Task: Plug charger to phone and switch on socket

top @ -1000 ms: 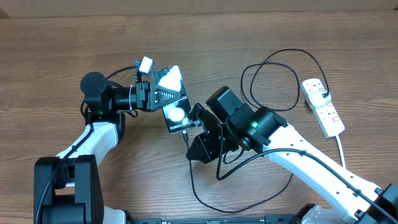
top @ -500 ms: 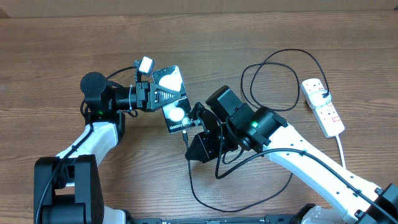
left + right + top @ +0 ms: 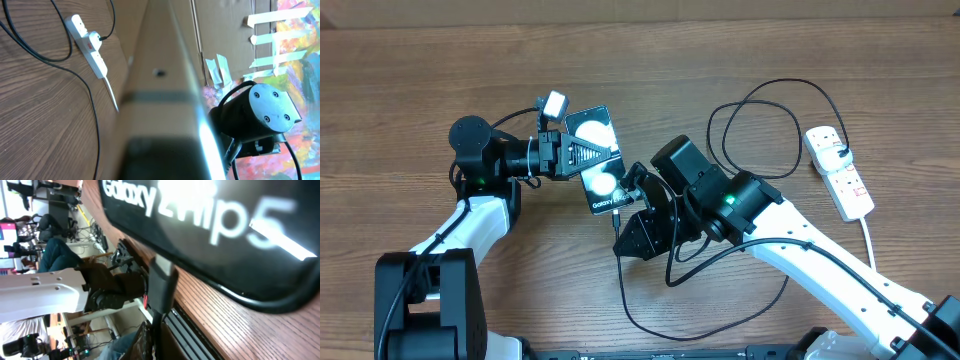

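My left gripper [image 3: 582,152] is shut on the black phone [image 3: 601,190] and holds it tilted above the table, with the "Galaxy" end toward my right gripper [image 3: 628,205]. That gripper is shut on the charger's small black connector [image 3: 617,214], right at the phone's lower end. In the right wrist view the connector [image 3: 161,282] touches the edge of the phone [image 3: 210,235]; I cannot tell how far it is in. The black cable [image 3: 630,310] loops across the table. The white socket strip [image 3: 840,172] lies at the far right, and the cable's other end is plugged into it.
The left wrist view shows the phone [image 3: 165,100] edge-on and blurred, the socket strip [image 3: 89,44] and the cable [image 3: 75,75] on the wooden table, and the right arm's wrist [image 3: 260,115]. The strip's white cord [image 3: 868,235] runs toward the front.
My right gripper has edged slightly left with the connector, closer against the phone's lower end. The left arm and the phone have barely moved.
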Tool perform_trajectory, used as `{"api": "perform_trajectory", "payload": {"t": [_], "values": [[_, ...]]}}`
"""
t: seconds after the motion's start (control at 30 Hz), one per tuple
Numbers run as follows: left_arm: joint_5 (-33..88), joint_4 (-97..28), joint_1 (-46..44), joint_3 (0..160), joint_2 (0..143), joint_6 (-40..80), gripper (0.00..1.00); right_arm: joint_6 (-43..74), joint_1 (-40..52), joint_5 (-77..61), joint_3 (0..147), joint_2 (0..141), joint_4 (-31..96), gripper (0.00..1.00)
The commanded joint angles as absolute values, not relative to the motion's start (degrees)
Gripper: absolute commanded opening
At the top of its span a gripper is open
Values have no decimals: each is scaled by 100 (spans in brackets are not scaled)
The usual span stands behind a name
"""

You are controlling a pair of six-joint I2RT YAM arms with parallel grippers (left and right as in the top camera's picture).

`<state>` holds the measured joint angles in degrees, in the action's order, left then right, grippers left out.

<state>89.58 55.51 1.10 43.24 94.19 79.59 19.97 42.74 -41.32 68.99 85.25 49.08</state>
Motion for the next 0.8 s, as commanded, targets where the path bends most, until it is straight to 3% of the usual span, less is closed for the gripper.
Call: {"api": "perform_trajectory", "payload": {"t": [0.0, 0.77], "values": [[9054, 5603, 34, 4477, 9406, 8082, 4, 1988, 4298, -4449, 6908, 8562, 4807, 4], [9056, 5647, 32, 4477, 9406, 7874, 4, 906, 3907, -3826, 6908, 8562, 4998, 4]]}}
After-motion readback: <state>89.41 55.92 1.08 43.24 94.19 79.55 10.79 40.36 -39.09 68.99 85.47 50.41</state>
